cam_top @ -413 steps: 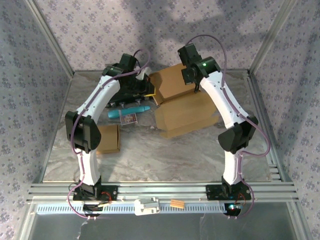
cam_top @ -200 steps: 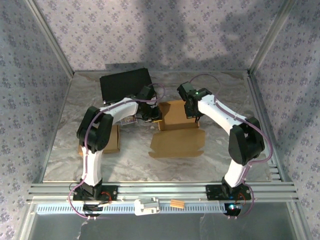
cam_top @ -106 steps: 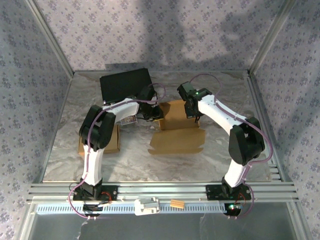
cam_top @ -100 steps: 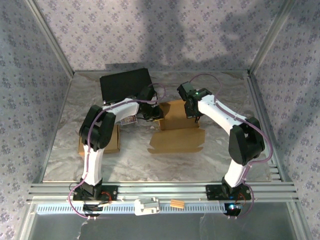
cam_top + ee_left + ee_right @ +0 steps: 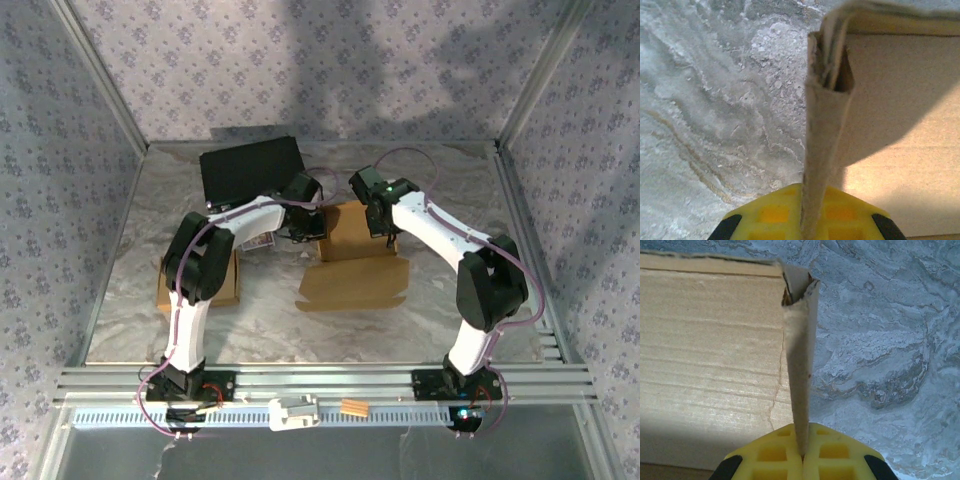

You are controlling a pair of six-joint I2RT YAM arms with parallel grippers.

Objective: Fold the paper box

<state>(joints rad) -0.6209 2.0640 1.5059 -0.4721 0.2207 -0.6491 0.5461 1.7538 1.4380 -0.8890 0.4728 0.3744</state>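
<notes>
The brown paper box sits mid-table with its front flap lying flat toward the arms. My left gripper is at the box's left side wall. In the left wrist view, its yellow fingers are shut on that doubled cardboard wall. My right gripper is at the right side wall, and its yellow fingers pinch that folded wall edge. The box floor lies flat between the two walls.
A black flat case lies at the back left. A small brown carton sits by the left arm, and a small card lies near the left gripper. A white part and an orange piece rest on the front rail.
The box has come down from the back of the table to lie mid-table. In the last second my left gripper has shut tighter on the left wall and both wrists shifted slightly.
</notes>
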